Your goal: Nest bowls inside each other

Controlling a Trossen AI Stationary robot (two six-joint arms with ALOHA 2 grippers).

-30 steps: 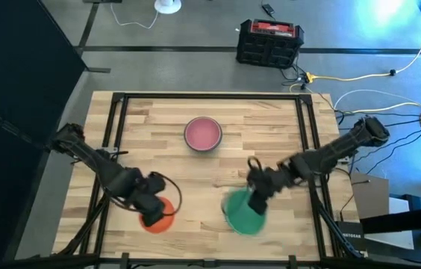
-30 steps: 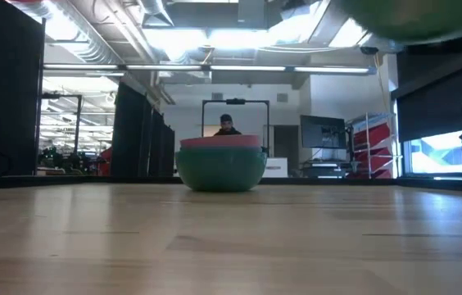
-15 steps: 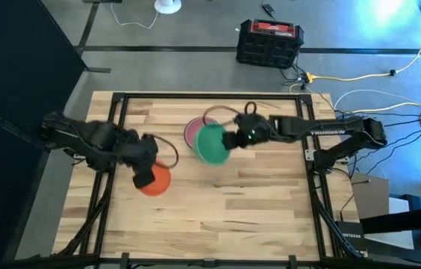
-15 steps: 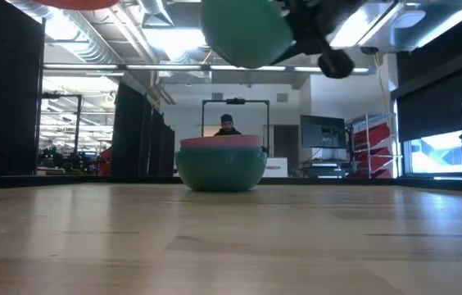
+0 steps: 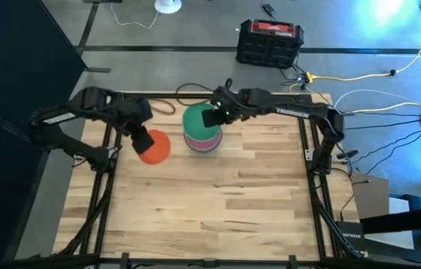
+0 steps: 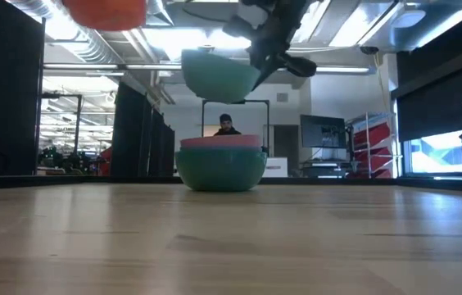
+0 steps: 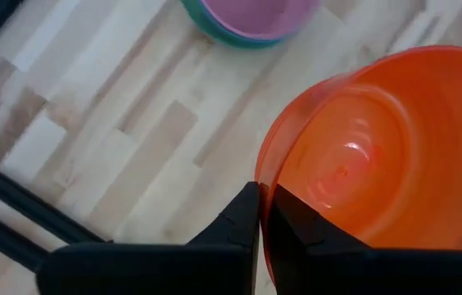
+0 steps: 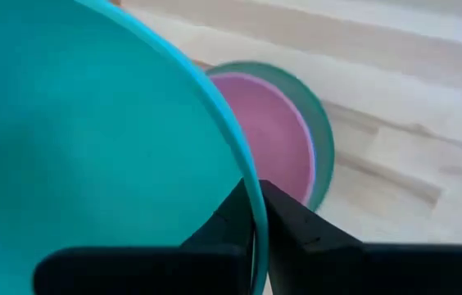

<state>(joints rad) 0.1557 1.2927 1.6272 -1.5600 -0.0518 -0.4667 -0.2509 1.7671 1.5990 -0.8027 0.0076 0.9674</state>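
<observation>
A pink bowl (image 8: 272,131) sits nested in a green bowl (image 8: 323,139); this stack (image 6: 221,168) rests by its base on the table's far middle. Straight above it hangs a second green bowl (image 5: 198,121), with my right gripper (image 5: 215,116) shut on it. To the stack's left, an orange-red bowl (image 5: 154,146) hangs in the air, with my left gripper (image 5: 140,137) shut on it. In the low view both held bowls, the green one (image 6: 219,74) and the orange-red one (image 6: 106,12), are well above the table. My left gripper pinches the orange-red bowl's rim (image 7: 262,176), one finger inside the bowl and one outside. The fingers come steeply from above. The bowl is lifted clear, mouth upward. My right gripper pinches the green bowl's rim (image 8: 251,192), one finger inside and one outside. The fingers slant down from the table's right. The bowl hangs clear above the stack, mouth up and slightly tilted.
Black frame rails (image 5: 113,127) run along the table's left and right sides. A cable loop (image 5: 167,107) lies near the far left. A black and red case (image 5: 270,42) stands on the floor beyond the far edge. A person (image 6: 227,124) shows behind the table. The near half is bare wood.
My right gripper has carried the green bowl from the near edge toward the far edge and up, holding it mouth-up over the pink-and-green stack. My left gripper has carried the orange-red bowl from the near left toward the far edge and up.
</observation>
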